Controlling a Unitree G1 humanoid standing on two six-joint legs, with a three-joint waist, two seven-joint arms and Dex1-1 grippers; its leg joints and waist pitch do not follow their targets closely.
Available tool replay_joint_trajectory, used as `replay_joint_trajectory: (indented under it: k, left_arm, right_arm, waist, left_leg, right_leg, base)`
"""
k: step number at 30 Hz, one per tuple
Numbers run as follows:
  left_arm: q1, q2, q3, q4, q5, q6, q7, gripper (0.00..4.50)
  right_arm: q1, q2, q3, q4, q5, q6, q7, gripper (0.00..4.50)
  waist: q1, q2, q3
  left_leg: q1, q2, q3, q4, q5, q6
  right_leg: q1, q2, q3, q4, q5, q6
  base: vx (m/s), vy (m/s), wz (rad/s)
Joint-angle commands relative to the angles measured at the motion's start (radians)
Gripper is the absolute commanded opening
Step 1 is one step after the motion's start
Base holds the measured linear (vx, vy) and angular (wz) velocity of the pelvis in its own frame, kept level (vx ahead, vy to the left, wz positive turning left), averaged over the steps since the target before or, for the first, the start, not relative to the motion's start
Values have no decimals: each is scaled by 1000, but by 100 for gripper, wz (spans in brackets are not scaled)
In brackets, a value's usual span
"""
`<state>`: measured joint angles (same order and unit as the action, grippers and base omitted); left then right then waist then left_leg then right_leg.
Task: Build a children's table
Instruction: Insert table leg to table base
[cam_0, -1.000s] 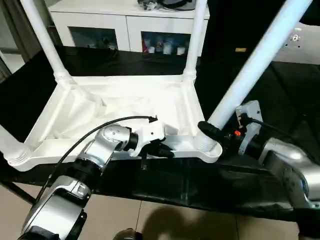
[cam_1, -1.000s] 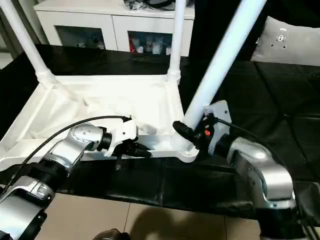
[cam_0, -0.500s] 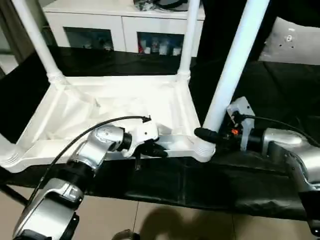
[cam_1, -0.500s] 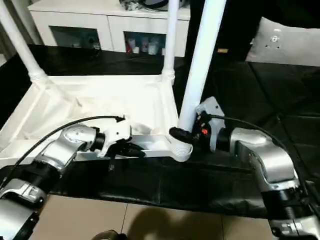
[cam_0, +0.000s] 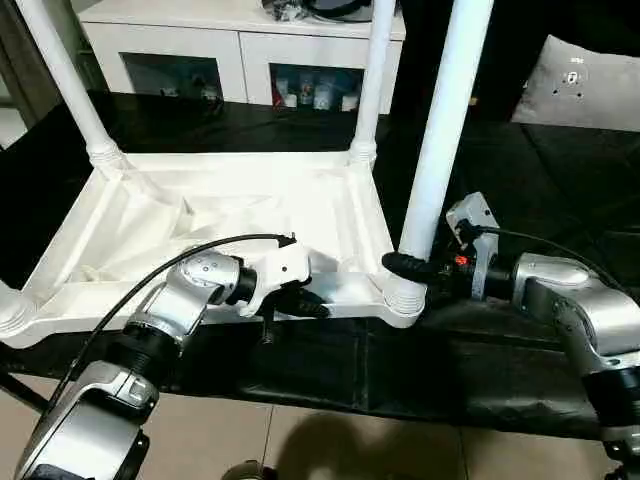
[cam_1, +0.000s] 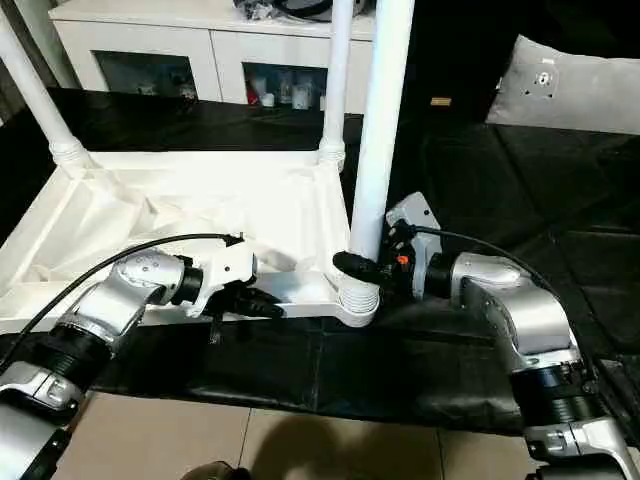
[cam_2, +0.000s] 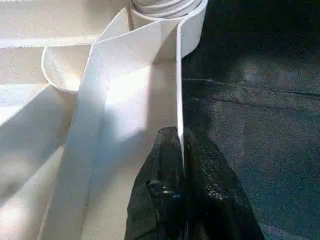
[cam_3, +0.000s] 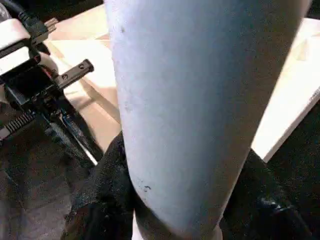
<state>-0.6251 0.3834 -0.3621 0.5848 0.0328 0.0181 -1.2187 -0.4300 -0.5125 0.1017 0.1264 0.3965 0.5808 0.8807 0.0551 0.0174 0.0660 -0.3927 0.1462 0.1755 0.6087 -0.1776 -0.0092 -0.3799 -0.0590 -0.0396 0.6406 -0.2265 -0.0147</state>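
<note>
Table: the children's table (cam_0: 230, 215) is lying upside down on the black-covered surface (cam_0: 560, 180), ahead of both tools, legs pointing up.
Left tool: the left tool (cam_2: 181, 150) is pressed together on the thin near edge wall of the table top.
Right tool: the right tool (cam_0: 405, 266) is closed around the base of the near leg (cam_1: 380, 130), just above its corner socket (cam_1: 352, 300).
Handling: hollow plastic, judged light, stiff and smooth; the tapered leg may slip, so it is best held low near the socket.
Surroundings: a white cabinet (cam_0: 240, 45) is seen beyond the table; a grey pillow (cam_1: 570, 80) lies far off the right tool.
Obstruction: the far legs (cam_0: 365, 90) stand well apart from both tools.
</note>
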Motion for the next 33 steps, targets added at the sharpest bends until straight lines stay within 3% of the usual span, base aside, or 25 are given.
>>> replay_joint_trajectory:
  k: [1,4,6,8,11,12,14,15,16,17,19,20,24,26,30,33]
  left_arm:
    - [3,20,0,-2,24,-5,22,0]
    - [-1,16,6,10,28,-8,43,0]
    - [-1,16,6,11,28,-8,45,0]
    - [0,11,15,14,23,-8,56,0]
    - [-1,8,19,16,20,-8,59,0]
    - [-3,5,22,19,18,-8,64,0]
    - [-8,1,27,26,15,-6,70,0]
    - [-11,0,30,29,13,-6,73,0]
    - [-13,-1,31,30,13,-6,74,0]
    - [-14,-2,32,31,12,-5,75,0]
    - [-15,-2,33,31,11,-4,75,0]
    - [-16,-1,33,32,10,-3,74,0]
    - [-21,4,24,42,21,-15,68,0]
    - [-30,12,15,51,34,-27,63,0]
    - [-42,18,11,62,40,-35,59,0]
    - [-64,28,6,84,49,-51,45,0]
  right_arm:
    - [21,17,10,42,-5,29,0,187]
    - [55,39,-47,65,38,26,-19,187]
    - [60,42,-54,68,43,23,-21,187]
    - [110,71,-112,65,84,15,-38,187]
    - [142,90,-144,55,105,11,-51,186]
    - [164,106,-164,46,119,2,-53,186]
    - [200,133,-192,25,141,-12,-59,186]
    - [226,143,-196,9,144,-28,-63,186]
    - [241,146,-195,-1,143,-38,-65,186]
    - [258,148,-192,-13,138,-51,-67,186]
    - [274,149,-188,-22,129,-67,-70,186]
    - [284,147,-183,-30,115,-82,-74,186]
    - [293,100,-131,-49,10,-148,-86,186]
    - [260,56,-71,-23,-57,-165,-68,186]
    - [228,43,-24,13,-90,-177,-41,186]
    - [187,27,51,61,-120,-173,33,186]
  waist:
    - [14,-12,-65]
    - [16,-12,-65]
    - [16,-12,-66]
    - [19,-3,-66]
    - [21,-3,-67]
    - [22,4,-67]
    - [25,3,-66]
    - [27,10,-67]
    - [28,5,-68]
    - [28,10,-67]
    - [28,8,-66]
    - [29,13,-66]
    - [29,12,-62]
    - [28,9,-59]
    - [22,11,-57]
    - [15,6,-55]
  left_leg:
    - [23,87,-33,-75,-203,23]
    - [24,87,-33,-76,-210,21]
    - [24,88,-34,-76,-213,18]
    - [25,89,-34,-78,-222,14]
    - [23,89,-36,-80,-227,12]
    - [25,88,-37,-80,-232,9]
    - [26,90,-35,-82,-252,4]
    - [25,90,-38,-82,-253,3]
    - [25,90,-37,-84,-252,2]
    - [25,90,-39,-84,-254,0]
    - [25,89,-38,-86,-262,0]
    - [26,88,-39,-85,-267,-3]
    - [28,88,-39,-89,-285,-11]
    - [32,88,-41,-92,-313,-19]
    - [33,90,-43,-94,-332,-23]
    - [31,87,-45,-95,-349,-21]
  right_leg:
    - [36,-110,50,-92,-169,-256]
    - [36,-111,51,-93,-171,-256]
    - [35,-110,50,-93,-177,-255]
    - [33,-109,51,-94,-163,-256]
    - [36,-111,50,-92,-147,-259]
    - [35,-110,49,-91,-147,-262]
    - [33,-111,51,-94,-154,-261]
    - [34,-113,51,-94,-155,-260]
    - [35,-112,50,-94,-148,-257]
    - [35,-111,50,-93,-145,-257]
    - [35,-111,50,-95,-160,-252]
    - [34,-113,51,-97,-178,-251]
    - [33,-110,51,-104,-219,-233]
    - [34,-111,52,-109,-275,-223]
    - [32,-112,53,-111,-299,-222]
    - [32,-113,50,-114,-338,-214]
  base:
    - [0,0,0]
    - [0,0,0]
    - [0,0,0]
    - [0,0,0]
    - [0,0,0]
    - [0,0,0]
    - [0,0,0]
    - [0,0,0]
    - [0,0,0]
    - [0,0,0]
    - [0,0,0]
    - [0,0,0]
    - [0,0,0]
    - [0,0,0]
    - [0,0,0]
    - [0,0,0]
